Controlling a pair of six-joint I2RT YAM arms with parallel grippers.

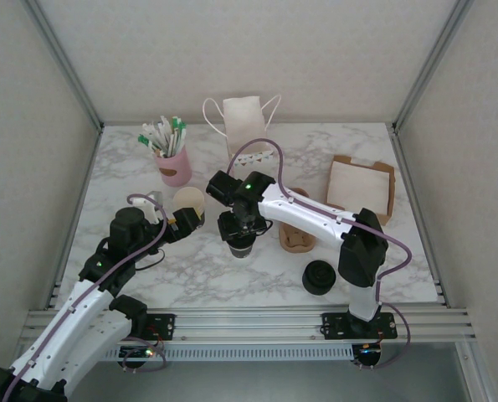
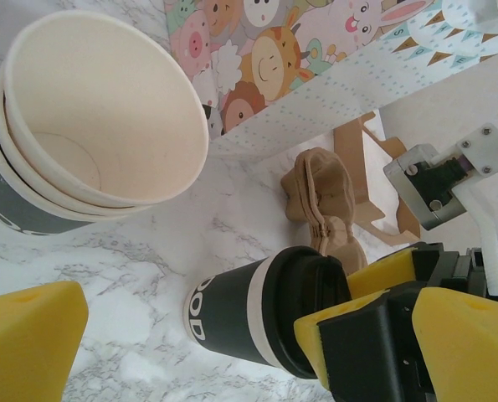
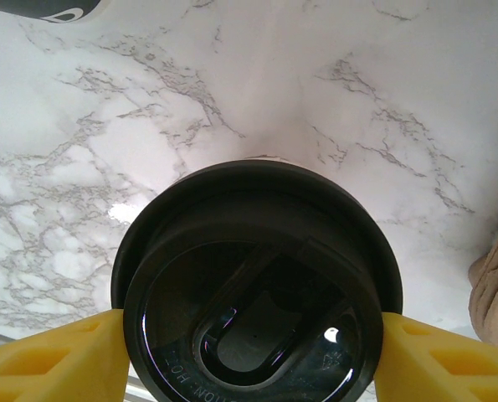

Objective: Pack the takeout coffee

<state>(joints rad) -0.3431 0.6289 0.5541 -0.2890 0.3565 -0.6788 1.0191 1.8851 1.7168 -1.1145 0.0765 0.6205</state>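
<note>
The takeout coffee (image 1: 242, 248), a dark cup with a cream band and a black lid (image 3: 257, 285), is at the table's middle. My right gripper (image 1: 240, 229) reaches down over it, and its yellow pads (image 3: 60, 360) press the lid's rim from both sides. In the left wrist view the cup (image 2: 232, 314) lies straight ahead, with the right gripper's pad (image 2: 374, 289) on its lid. I cannot tell whether its base touches the marble. My left gripper (image 1: 188, 219) stands open, a short way left of the coffee and beside a stack of lidless cups (image 2: 89, 126).
Brown cup carriers (image 1: 297, 234) lie just right of the coffee, and a stack of black lids (image 1: 319, 276) sits nearer the front. A pink cup of sticks (image 1: 175, 164), a white bag (image 1: 247, 126) and a napkin tray (image 1: 361, 188) stand farther back.
</note>
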